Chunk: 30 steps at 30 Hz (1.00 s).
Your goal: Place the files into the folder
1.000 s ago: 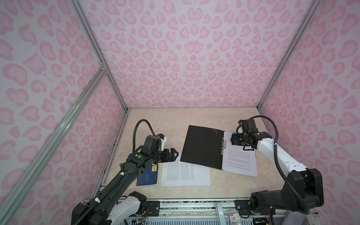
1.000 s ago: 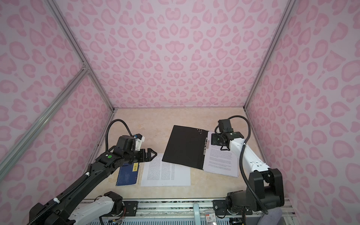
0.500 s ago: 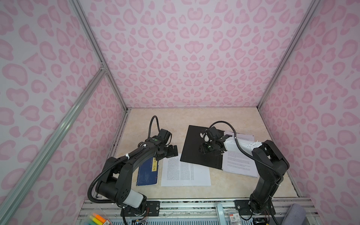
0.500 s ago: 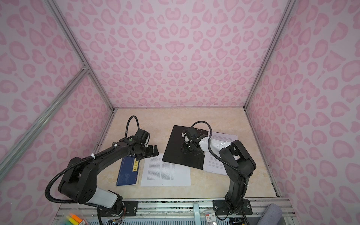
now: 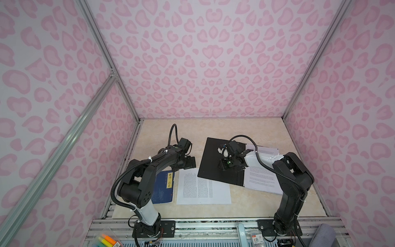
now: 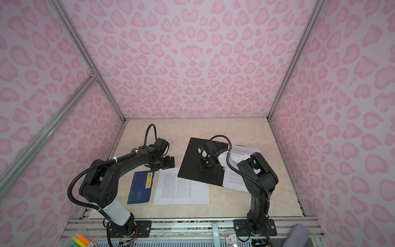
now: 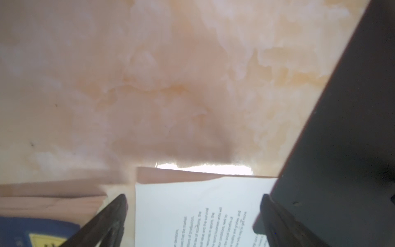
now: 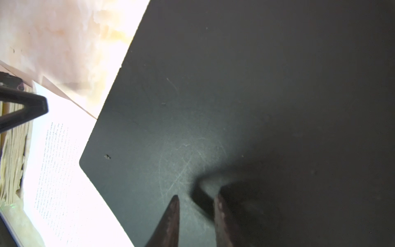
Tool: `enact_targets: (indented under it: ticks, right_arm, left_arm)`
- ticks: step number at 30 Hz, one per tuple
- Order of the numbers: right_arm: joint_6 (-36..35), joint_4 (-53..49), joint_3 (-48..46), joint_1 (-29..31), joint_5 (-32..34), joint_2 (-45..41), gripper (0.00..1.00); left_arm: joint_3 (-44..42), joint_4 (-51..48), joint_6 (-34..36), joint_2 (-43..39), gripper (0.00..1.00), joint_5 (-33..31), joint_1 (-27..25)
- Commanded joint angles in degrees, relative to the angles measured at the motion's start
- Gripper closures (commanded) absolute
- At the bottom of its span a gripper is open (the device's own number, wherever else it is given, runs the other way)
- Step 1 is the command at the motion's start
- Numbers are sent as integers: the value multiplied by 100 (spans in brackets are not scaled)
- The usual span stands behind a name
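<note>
On the desk [image 5: 213, 130], the folder [image 5: 210, 162] spread open and flat, black inside facing up, the only container here. Carries nothing on the black flap itself. Against that flap's right edge, a stack of the files [image 5: 261, 181], white with dense print; cannot tell whether a second folder half lies beneath. Nearer the robot, a loose sheet [image 5: 203, 189] flat on the desk, its far right corner tucked under the folder's near left corner. Just left of that sheet, a blue book [image 5: 163, 189] with a yellow label, apart from the folder. Left pincer [image 5: 190, 163] [image 7: 193, 196]: jaws spread wide, gripping nothing, low over the desk at the loose sheet's far edge, between book and folder, with that edge framed between the fingers [image 7: 106, 218] in the left wrist view. Right pincer [image 5: 222, 167] [image 8: 195, 205]: over the middle of the black flap, pointing toward the left arm, jaws set at a narrow gap, nothing seen between them, tips close above the scratched black surface; cannot tell whether touching.
</note>
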Motion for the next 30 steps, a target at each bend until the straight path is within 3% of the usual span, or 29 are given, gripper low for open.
enact_targets:
  ticks: [1, 9, 30]
  right_arm:
    - [26, -281, -40, 19, -153, 167, 77]
    - [156, -202, -98, -79, -338, 316, 89]
    - [326, 110, -240, -194, -731, 547, 94]
  left_arm:
    - [90, -152, 104, 131, 2, -160, -1]
    - [101, -145, 226, 365, 2, 25, -2]
    - [73, 161, 98, -110, 1, 1873, 71]
